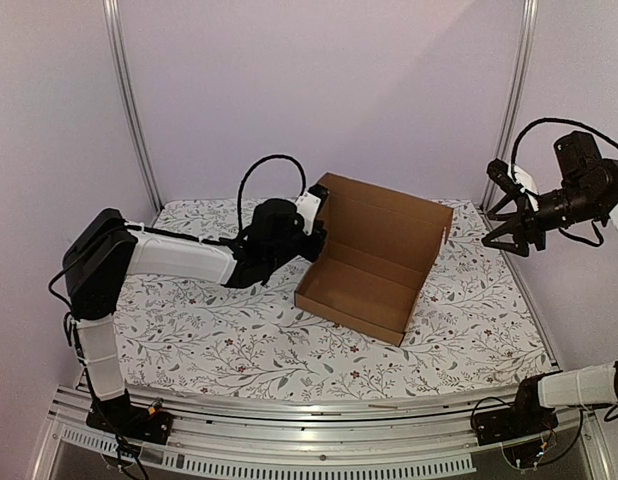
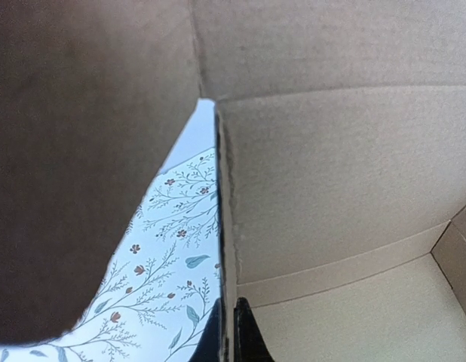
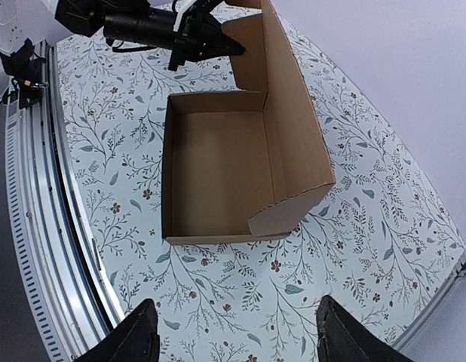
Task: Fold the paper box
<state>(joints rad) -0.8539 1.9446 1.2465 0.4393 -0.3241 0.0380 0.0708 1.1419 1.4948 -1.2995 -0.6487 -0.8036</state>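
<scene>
The paper box (image 1: 374, 262) is a shallow brown cardboard tray on the flowered cloth, with its lid panel (image 1: 389, 222) standing upright at the back. My left gripper (image 1: 317, 225) is at the box's back left corner, shut on the thin cardboard edge of the upright lid there. In the left wrist view its two black fingertips (image 2: 248, 332) pinch that edge, with the box's inside (image 2: 331, 188) to their right. My right gripper (image 1: 509, 235) hangs open high above the table's right side, well clear of the box (image 3: 218, 173), with nothing between its fingers (image 3: 139, 335).
A flowered cloth (image 1: 239, 330) covers the table. Aluminium rails (image 1: 289, 420) run along the near edge, and upright frame posts (image 1: 129, 100) stand at the back corners. The left arm (image 3: 135, 23) reaches over the cloth to the box.
</scene>
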